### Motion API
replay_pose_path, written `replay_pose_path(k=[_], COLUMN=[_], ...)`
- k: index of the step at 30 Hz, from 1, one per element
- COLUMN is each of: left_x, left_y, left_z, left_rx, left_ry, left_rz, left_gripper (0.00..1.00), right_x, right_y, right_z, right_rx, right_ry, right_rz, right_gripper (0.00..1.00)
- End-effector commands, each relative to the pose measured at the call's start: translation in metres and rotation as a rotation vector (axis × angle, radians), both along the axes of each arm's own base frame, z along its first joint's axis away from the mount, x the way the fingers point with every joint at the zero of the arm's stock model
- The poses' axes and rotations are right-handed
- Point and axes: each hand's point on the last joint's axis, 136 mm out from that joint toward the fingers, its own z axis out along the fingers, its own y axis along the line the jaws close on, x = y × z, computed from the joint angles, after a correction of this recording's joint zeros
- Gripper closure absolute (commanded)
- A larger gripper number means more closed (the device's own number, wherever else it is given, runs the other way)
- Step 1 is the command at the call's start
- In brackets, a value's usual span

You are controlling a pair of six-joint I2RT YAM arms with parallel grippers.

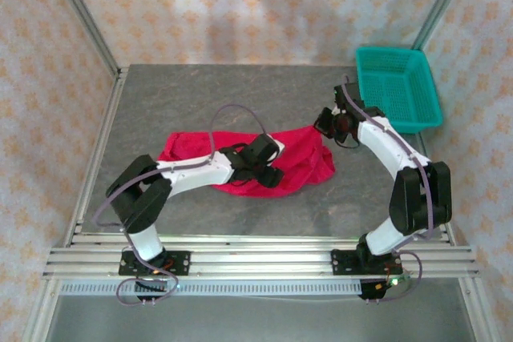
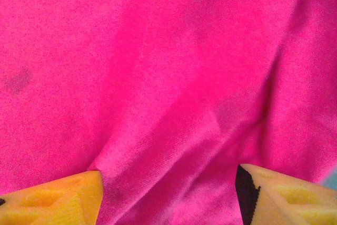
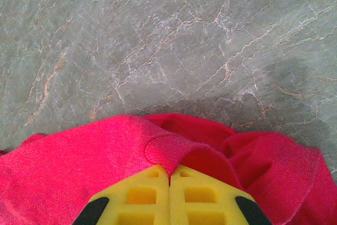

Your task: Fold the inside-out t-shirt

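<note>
Grey veined table (image 1: pixel 200 94) carries the t-shirt (image 1: pixel 300 154) at its middle, spread directly under the left gripper (image 2: pixel 169 175), with its right-hand edge reaching the right gripper (image 3: pixel 169 172). It is bright red and rumpled into soft folds. Left jaws stand apart over the cloth, gripping nothing, while right jaws are pressed together, pinching a small raised fold.

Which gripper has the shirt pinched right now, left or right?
The right gripper: its jaws are shut on a fold of the t-shirt. The left gripper stands open over the fabric.
</note>
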Motion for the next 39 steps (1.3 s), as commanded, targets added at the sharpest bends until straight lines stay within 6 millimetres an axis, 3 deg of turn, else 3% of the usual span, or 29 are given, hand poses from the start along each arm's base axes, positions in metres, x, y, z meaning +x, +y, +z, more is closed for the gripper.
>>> replay_pose_path(k=[1,5,6,9,14,17,20,26,28,32,34,36,39], left_x=[0.017,0.024,0.026,0.032,0.042,0.045,0.047,0.056,0.057,0.056,0.057,0.057,0.057], left_y=[0.004,0.014,0.017,0.027,0.039,0.040,0.039,0.035,0.031,0.029,0.031,0.031,0.031], left_z=[-0.007,-0.016,-0.015,-0.002,0.037,0.057,0.063,0.053,0.046,0.036,0.035,0.032,0.029], left_rx=[0.069,0.167,0.191,0.209,0.148,0.099,0.061,-0.002,-0.022,-0.038,-0.052,-0.072,-0.073], left_ry=[-0.050,-0.056,-0.060,-0.066,-0.088,-0.096,-0.089,-0.041,-0.021,0.015,0.024,0.045,0.063], left_rz=[0.034,0.049,0.057,0.077,0.128,0.149,0.159,0.198,0.208,0.236,0.253,0.261,0.268], left_gripper=[0.33,0.38,0.44,0.68,1.00,1.00,1.00,1.00,1.00,1.00,1.00,1.00,1.00], right_x=[0.001,0.000,0.000,0.000,0.000,0.002,0.010,0.047,0.052,0.024,0.002,-0.020,-0.046], right_y=[-0.009,-0.013,-0.014,-0.014,-0.014,-0.015,-0.019,-0.022,-0.019,-0.015,-0.013,-0.015,0.005], right_z=[0.004,0.006,0.006,0.005,-0.009,-0.019,-0.023,-0.020,-0.023,-0.023,-0.020,-0.013,-0.008], right_rx=[-0.014,-0.015,-0.014,-0.016,-0.023,-0.034,-0.062,-0.118,-0.124,-0.195,-0.257,-0.344,-0.369], right_ry=[-0.017,-0.018,-0.019,-0.018,0.008,0.020,0.019,0.000,0.041,0.091,0.090,0.080,0.039], right_rz=[-0.010,-0.017,-0.018,-0.016,-0.009,-0.013,-0.023,-0.032,-0.021,0.001,0.017,0.030,0.078], right_gripper=[1.00,1.00,1.00,1.00,1.00,1.00,1.00,1.00,0.97,0.64,0.58,0.59,0.73])
